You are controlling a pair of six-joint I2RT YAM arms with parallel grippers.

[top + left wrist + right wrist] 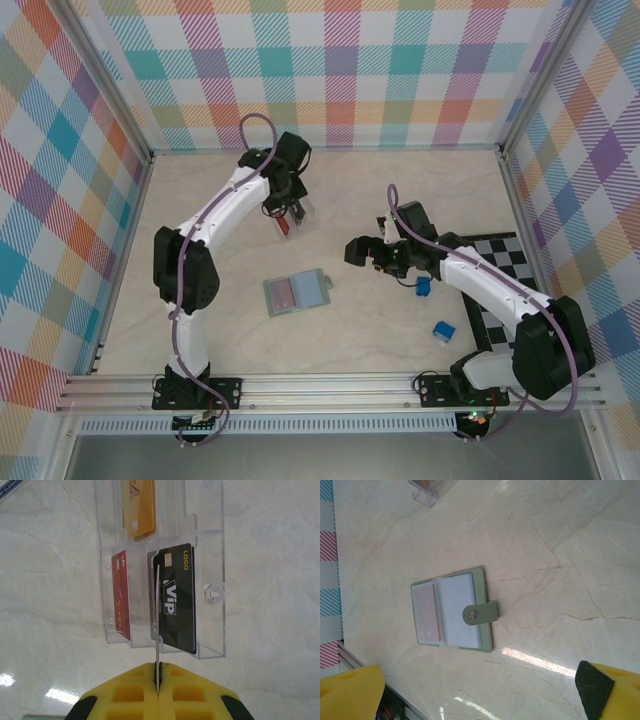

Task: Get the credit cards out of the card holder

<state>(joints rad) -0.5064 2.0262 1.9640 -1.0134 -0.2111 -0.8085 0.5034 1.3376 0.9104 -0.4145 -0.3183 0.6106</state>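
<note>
Plaid walls are closing in a pale marbled counter [400, 190]. On the left, the left arm is stretching up from its base, bending at the elbow and reaching toward the far middle, its wrist pointing down. The left tool [158, 674] is clenching a thin card [157, 625] seen edge-on, so its face cannot be told. That card is hanging just over a clear tray [210, 555], where a red card [120, 595], a black card [175, 602] and tan cards [140, 510] are standing in separate slots.

Near the middle, the card holder [296, 291] is lying open and flat on the counter, a pink-red card [426, 612] sitting in one pocket.

On the right, the right arm is folding low and reaching leftward, its right tool [362, 250] released, yellow fingers [352, 690] standing wide apart above the counter, near the card holder but apart from it. Two blue blocks [443, 329] are lying beside a checkered mat [500, 265].
</note>
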